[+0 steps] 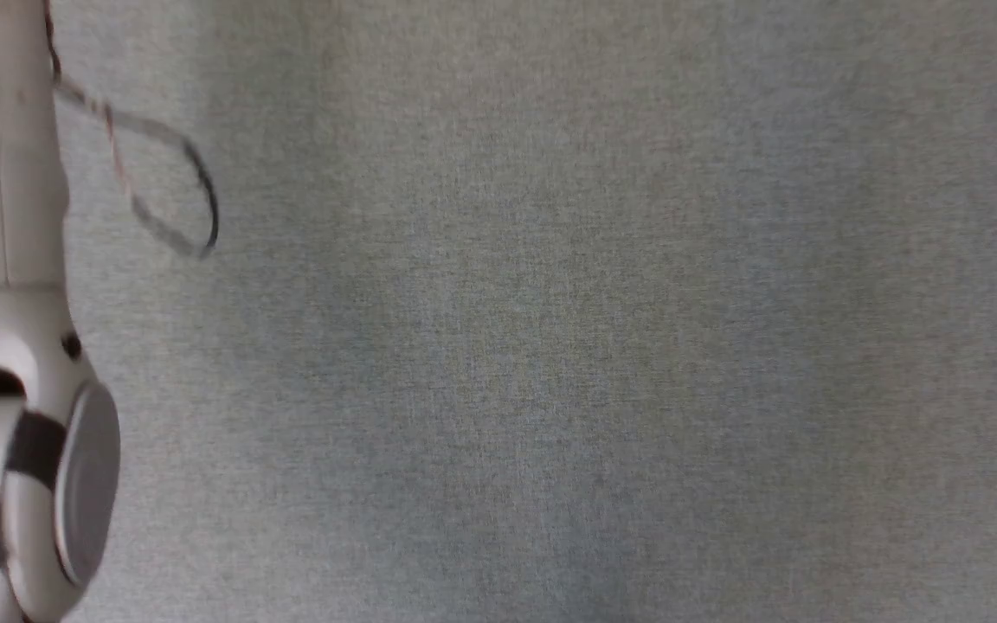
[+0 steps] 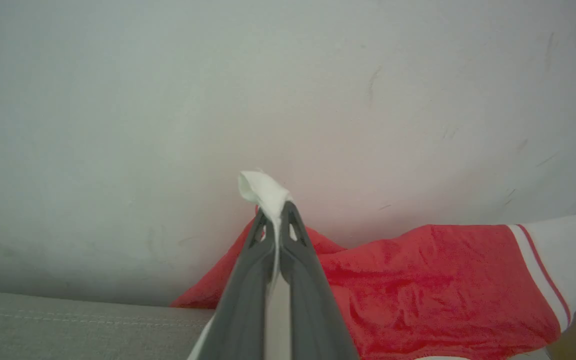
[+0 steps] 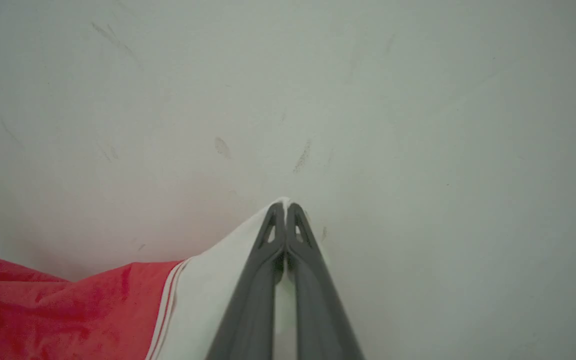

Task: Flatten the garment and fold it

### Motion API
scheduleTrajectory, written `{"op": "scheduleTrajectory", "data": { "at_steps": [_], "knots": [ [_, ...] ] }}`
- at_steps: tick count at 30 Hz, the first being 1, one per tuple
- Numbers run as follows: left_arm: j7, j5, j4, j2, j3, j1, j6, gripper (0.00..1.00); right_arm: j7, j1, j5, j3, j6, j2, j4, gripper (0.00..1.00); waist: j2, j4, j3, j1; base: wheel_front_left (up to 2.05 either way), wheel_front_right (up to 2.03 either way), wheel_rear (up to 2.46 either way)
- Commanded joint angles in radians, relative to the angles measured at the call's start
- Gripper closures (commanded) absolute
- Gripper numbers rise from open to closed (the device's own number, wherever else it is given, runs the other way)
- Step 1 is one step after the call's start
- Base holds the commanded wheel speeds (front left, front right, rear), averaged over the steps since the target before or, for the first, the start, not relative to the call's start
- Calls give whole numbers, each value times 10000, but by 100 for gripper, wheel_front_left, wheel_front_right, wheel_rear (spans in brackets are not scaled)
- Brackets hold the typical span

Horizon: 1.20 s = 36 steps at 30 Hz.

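Observation:
In the left wrist view my left gripper (image 2: 274,212) is shut on a white corner of the garment (image 2: 443,285), whose red body with white red-striped trim hangs to the right of the fingers. My right gripper (image 3: 286,209) is shut on a white sleeve edge of the garment (image 3: 68,310), the red cloth trailing to the lower left. Both pairs of fingers point at a pale wall. The head view shows a pale forearm (image 1: 5,346) at the left edge over grey fabric.
A grey fabric surface (image 1: 550,346) spreads across the head view, with a thin dark cable loop (image 1: 178,199) near the forearm. A grey stitched fabric edge (image 2: 68,320) lies at the lower left of the left wrist view. The scuffed wall (image 3: 368,100) stands close ahead.

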Motion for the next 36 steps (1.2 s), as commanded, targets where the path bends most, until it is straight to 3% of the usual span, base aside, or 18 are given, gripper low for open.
{"op": "scheduleTrajectory", "data": {
  "at_steps": [1, 7, 15, 26, 36],
  "knots": [
    [372, -199, -159, 102, 33, 454, -83, 100, 43, 399, 413, 133, -9, -131, -77, 100, 0, -56, -636, 0, 0, 0, 0],
    [1598, -867, -1442, 356, 243, 2467, -80, 100, 435, 2405, 2198, 748, -9, -744, -1272, 100, 0, -121, -1740, 0, 0, 0, 0],
    [2478, -1662, -4414, 126, 647, 6332, 378, 100, 1576, 6474, 3926, 455, -9, -1361, -4529, 100, 0, -103, -3004, 0, 0, 0, 0],
    [2930, -1855, -8033, -441, 423, 11115, 890, 100, 2840, 11664, 4656, -1150, -9, -263, -8810, 100, 0, -47, -4115, 0, 0, 0, 0],
    [2853, -698, -10056, -164, -55, 14437, 1226, 100, 3102, 15087, 5249, -1913, -9, 257, -10968, 100, 0, 6, -5089, 0, 0, 0, 0]
  ]
}}
